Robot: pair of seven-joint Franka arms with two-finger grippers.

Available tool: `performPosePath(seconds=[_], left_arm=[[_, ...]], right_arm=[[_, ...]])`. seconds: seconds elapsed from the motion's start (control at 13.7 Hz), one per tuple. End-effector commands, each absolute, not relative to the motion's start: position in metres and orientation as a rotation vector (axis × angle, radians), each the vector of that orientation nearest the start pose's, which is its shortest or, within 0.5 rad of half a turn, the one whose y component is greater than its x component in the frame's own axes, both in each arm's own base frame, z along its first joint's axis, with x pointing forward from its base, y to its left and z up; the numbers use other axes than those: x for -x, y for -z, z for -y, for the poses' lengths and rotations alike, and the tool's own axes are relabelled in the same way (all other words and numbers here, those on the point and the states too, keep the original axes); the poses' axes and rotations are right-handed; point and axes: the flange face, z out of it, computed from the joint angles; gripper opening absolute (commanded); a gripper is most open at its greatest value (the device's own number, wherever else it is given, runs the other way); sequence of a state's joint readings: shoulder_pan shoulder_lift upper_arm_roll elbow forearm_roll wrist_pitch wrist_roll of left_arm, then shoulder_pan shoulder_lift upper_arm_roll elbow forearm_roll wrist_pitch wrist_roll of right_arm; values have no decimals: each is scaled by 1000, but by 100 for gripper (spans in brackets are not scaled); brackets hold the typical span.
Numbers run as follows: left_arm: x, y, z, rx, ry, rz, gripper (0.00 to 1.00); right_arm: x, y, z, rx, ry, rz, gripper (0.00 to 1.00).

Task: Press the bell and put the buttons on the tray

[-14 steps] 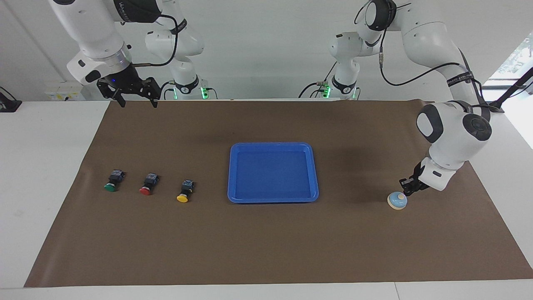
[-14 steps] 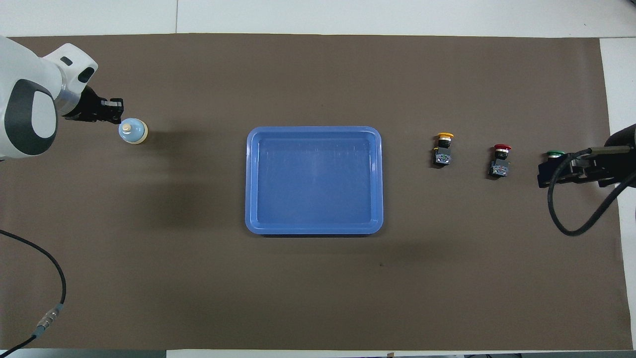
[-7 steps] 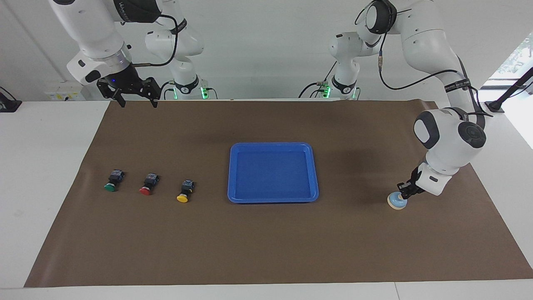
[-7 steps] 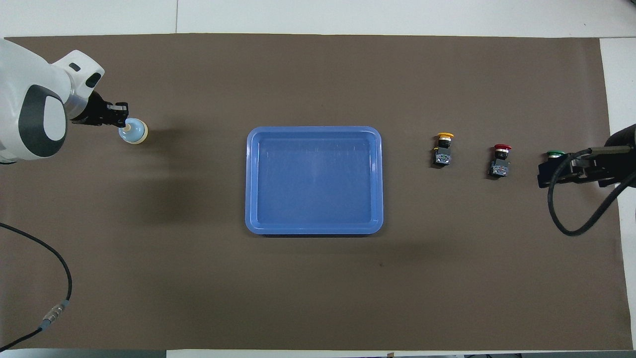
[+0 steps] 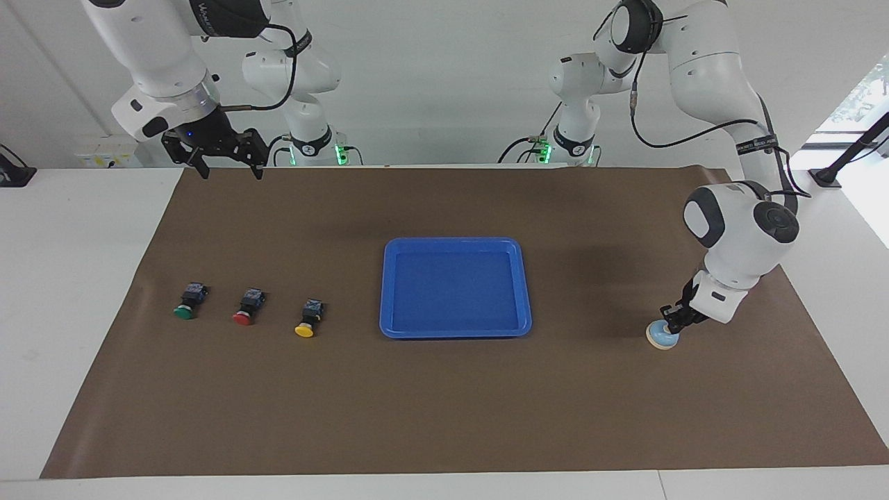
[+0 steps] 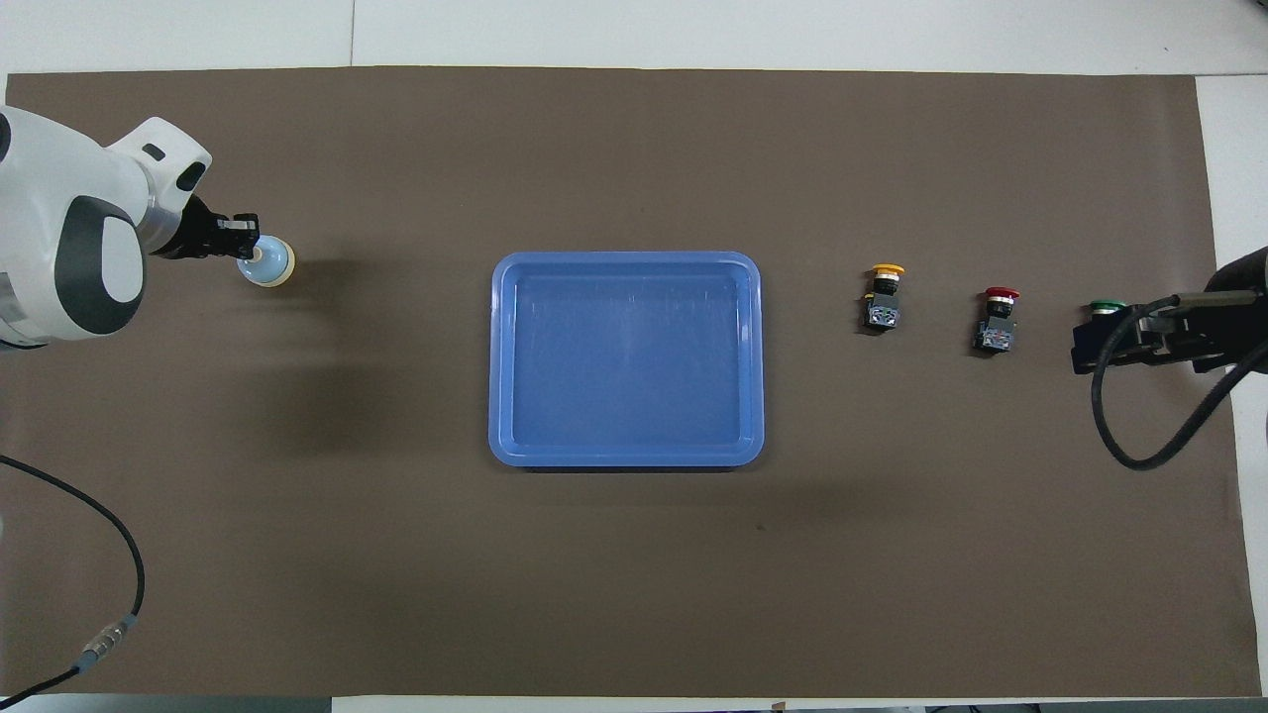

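Observation:
The light-blue bell stands on the brown mat at the left arm's end; it also shows in the overhead view. My left gripper is shut, with its tip down on the bell's top, hiding the knob. The blue tray lies mid-table with nothing in it. The green button, red button and yellow button lie in a row at the right arm's end. My right gripper is open and waits in the air over the mat's edge.
A brown mat covers the table. In the overhead view the right gripper and its cable overlap the green button; the red button and yellow button show in full.
My left gripper has come down onto the bell's top, covering the cream knob. The right arm, tray and buttons have not moved.

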State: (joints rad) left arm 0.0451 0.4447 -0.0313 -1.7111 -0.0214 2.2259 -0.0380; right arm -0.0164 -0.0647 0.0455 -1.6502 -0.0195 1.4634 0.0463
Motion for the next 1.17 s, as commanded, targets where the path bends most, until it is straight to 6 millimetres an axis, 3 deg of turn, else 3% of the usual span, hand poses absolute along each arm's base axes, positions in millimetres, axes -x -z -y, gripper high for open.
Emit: performPosePath(seconds=[0.0,0.15,0.29,0.51,0.66,0.88,1.1], left_arm=[[-666,-316,-13,3163,87,126,0],[-668,-333,-14,3162,77,127,0],[-663,-379,-15,3160,89,126,0],[-638,-449,-18,3158,68,134,0],[-619,-488,-17,3156,68,131,20],[-580,-544,-20,3153,73,126,64],[-555,-572,-20,3151,60,127,100]], right_arm=[[-520,-614,-10,3144,-208,-8,100],[-520,-614,-10,3144,-208,-8,100],[-520,-614,-11,3144,-208,-6,100],[-520,-614,-10,3144,-208,-8,100],[-520,-614,-11,3144,-208,-6,100],[-520,-614,-11,3144,-208,-6,100],[-520,-614,-10,3144,-208,-8,100]])
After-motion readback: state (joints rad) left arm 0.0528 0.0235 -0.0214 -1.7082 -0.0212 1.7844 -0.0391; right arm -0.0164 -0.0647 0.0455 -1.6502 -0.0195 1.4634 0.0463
